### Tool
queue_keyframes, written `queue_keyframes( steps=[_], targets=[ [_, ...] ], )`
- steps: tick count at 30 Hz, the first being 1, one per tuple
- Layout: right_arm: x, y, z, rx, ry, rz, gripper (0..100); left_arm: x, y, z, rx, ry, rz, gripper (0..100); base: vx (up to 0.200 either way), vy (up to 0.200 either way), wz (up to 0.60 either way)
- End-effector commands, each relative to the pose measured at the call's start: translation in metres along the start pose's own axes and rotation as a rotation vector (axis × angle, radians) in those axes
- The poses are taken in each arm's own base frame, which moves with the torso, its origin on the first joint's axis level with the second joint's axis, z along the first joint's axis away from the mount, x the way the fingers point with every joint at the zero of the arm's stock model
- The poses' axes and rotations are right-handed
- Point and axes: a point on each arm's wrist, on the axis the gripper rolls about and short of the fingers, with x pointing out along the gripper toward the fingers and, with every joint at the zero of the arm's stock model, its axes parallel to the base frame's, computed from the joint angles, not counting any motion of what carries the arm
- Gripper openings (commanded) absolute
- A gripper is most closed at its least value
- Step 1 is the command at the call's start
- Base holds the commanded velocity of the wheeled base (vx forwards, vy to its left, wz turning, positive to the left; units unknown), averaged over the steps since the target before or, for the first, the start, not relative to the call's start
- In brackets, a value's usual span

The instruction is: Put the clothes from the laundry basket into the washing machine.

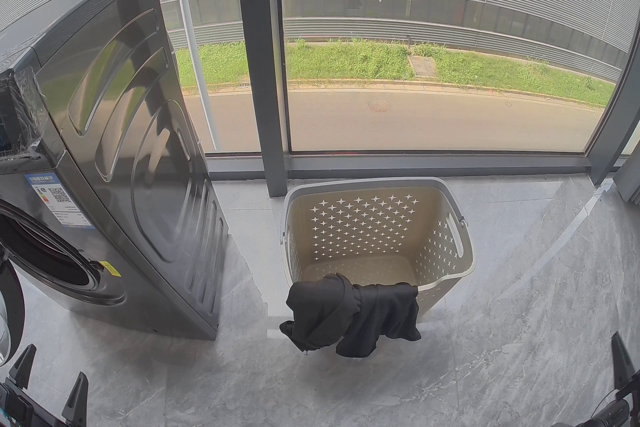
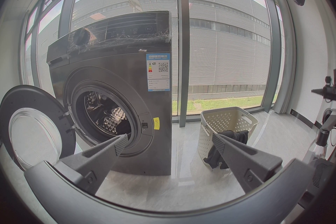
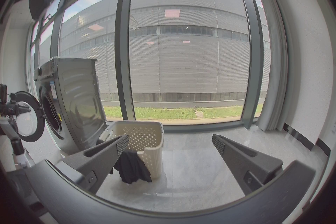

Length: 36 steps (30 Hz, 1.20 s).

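We see the left gripper and right gripper spread wide, holding nothing. Black clothes drape over the near rim of the laundry basket, right of the washing machine with its blue-white QR label.

Grey marble floor meets a tall window — grass strip and road outside, perhaps a curtain beside it.

Head camera high, angled down; wrist cameras low (well back), all sharing laundry basket and washing machine.
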Motion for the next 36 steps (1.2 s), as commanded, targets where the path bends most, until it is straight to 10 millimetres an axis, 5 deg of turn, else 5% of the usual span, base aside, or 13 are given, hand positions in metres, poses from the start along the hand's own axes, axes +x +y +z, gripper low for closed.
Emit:
queue_keyframes(
  steps=[1, 9, 13, 19, 25, 36],
  targets=[
    [0.005, -0.001, 0.08, 0.028, 0.007, 0.189, 100, 0.0, 0.0, -0.004, 0.001, -0.002, 0.0, 100, 0.0, 0.0, 0.0],
    [0.065, 0.011, 0.064, 0.002, 0.369, 0.472, 100, 0.0, 0.0, -0.004, 0.001, -0.002, 0.0, 100, 0.0, 0.0, 0.0],
    [0.12, 0.033, 0.054, 0.0, 0.495, 0.564, 100, 0.0, 0.0, -0.005, 0.001, 0.001, 0.0, 100, 0.0, 0.0, 0.0],
    [0.17, 0.064, 0.034, 0.034, 0.556, 0.622, 100, 0.0, 0.0, -0.004, 0.0, -0.002, 0.0, 100, 0.0, 0.0, 0.0],
    [0.195, 0.094, 0.012, 0.04, 0.609, 0.602, 100, 0.0, 0.0, -0.004, 0.0, -0.002, 0.0, 100, 0.0, 0.0, 0.0],
    [0.224, 0.115, -0.013, 0.01, 0.621, 0.537, 100, 0.0, 0.0, -0.004, 0.0, -0.002, 0.0, 100, 0.0, 0.0, 0.0]
  ],
)
